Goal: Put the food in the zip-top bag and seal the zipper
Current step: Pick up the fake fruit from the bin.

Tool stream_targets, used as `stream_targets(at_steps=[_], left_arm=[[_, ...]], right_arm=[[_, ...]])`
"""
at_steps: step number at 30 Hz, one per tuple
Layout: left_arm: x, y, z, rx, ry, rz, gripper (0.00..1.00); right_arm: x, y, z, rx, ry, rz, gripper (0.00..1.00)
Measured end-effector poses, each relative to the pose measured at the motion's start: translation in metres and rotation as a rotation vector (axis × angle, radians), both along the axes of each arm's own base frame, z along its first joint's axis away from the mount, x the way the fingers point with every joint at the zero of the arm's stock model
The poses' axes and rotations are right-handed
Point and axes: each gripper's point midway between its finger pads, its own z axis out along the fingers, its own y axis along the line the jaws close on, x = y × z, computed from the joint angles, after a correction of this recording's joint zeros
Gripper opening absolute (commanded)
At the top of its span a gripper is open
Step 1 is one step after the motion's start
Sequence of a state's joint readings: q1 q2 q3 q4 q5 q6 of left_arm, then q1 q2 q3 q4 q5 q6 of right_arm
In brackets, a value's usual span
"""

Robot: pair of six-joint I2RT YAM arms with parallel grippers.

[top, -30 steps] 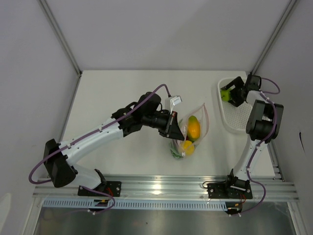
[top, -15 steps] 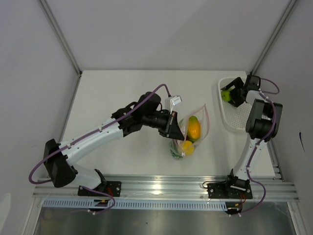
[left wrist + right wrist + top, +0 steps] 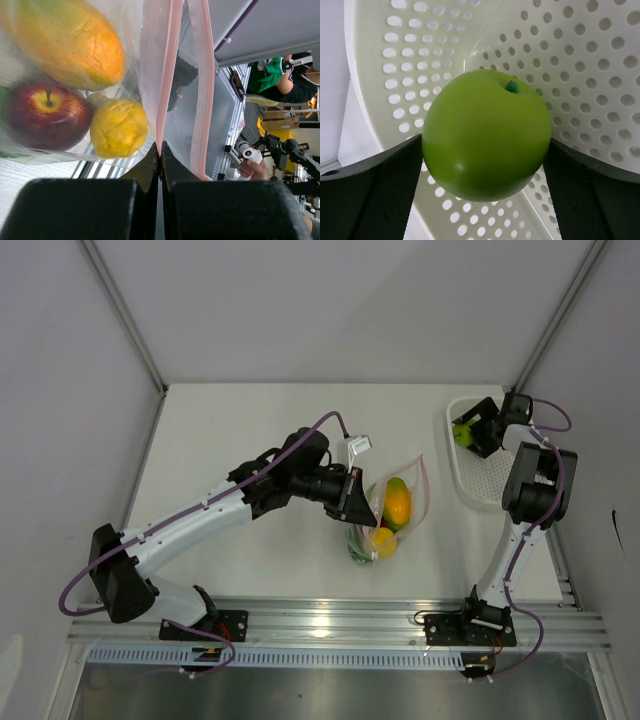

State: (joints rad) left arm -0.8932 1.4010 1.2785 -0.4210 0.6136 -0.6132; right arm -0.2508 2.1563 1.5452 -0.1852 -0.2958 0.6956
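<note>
Over the white basket [image 3: 395, 60] the right gripper [image 3: 485, 150] flanked the green apple [image 3: 485, 125], whether gripping we couldn't tell; we judged a mid-girth squeeze best. Meanwhile the left gripper [image 3: 160, 155] clenched the zipper [image 3: 167, 75].

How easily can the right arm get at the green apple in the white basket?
Yes, it seems so: the right claw stands open around the green apple, a finger at each side, and nothing in the white basket blocks it.

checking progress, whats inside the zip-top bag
Through the clear zip-top bag: an orange-yellow fruit, a red apple, a yellow fruit. A green piece shows partly; anything beneath is covered.
</note>
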Motion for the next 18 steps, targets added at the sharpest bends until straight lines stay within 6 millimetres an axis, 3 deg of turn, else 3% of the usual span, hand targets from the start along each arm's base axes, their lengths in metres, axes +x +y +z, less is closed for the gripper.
stream_targets(at_steps=[11,17,18], left_arm=[[0.0,0.0,0.0,0.0,0.0,0.0,0.01],[0.001,0.0,0.0,0.0,0.0,0.002,0.01],[0.001,0.0,0.0,0.0,0.0,0.002,0.01]], right_arm=[[0.0,-0.002,0.0,-0.01,0.002,-0.008,0.95],[0.0,-0.01,-0.001,-0.03,0.006,-0.023,0.82],[0.0,-0.011,-0.001,-0.033,0.005,-0.025,0.74]])
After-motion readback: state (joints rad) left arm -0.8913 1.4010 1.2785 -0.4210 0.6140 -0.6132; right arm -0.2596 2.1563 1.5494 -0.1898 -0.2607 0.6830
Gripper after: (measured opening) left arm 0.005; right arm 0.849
